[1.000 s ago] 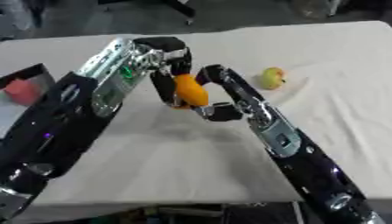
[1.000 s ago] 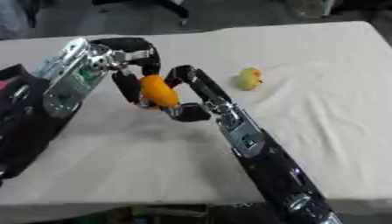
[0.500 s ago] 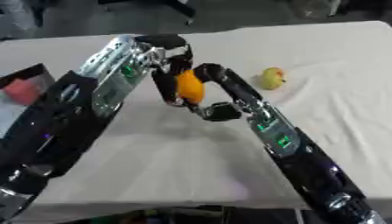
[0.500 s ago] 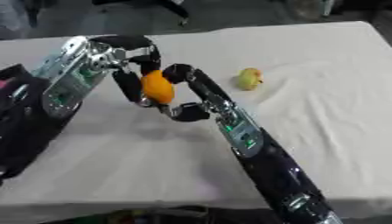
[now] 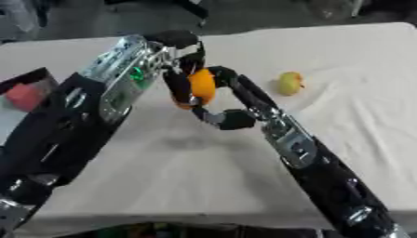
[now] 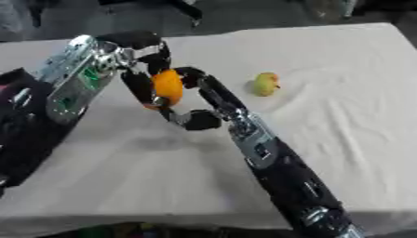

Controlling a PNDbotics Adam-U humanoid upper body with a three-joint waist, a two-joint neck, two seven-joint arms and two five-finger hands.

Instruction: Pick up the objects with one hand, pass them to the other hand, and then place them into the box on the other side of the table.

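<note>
An orange fruit [image 5: 201, 86] hangs above the white table [image 5: 358, 56], left of centre, caught between both hands. My left hand [image 5: 176, 89] comes in from the left, and its black fingers curl over the fruit's left side. My right hand [image 5: 231, 119] reaches up from the lower right, with fingers wrapped over the fruit's top and right side and the thumb below it. A yellow-green fruit [image 5: 289, 83] lies alone on the cloth to the right of the hands.
A dark box [image 5: 34, 75] sits at the table's left edge with a red thing [image 5: 24, 95] inside; my left arm covers part of it. Chairs and floor show beyond the far edge.
Both hands have held the orange fruit at about the same height, keeping it between them. The yellow-green fruit has not moved.
</note>
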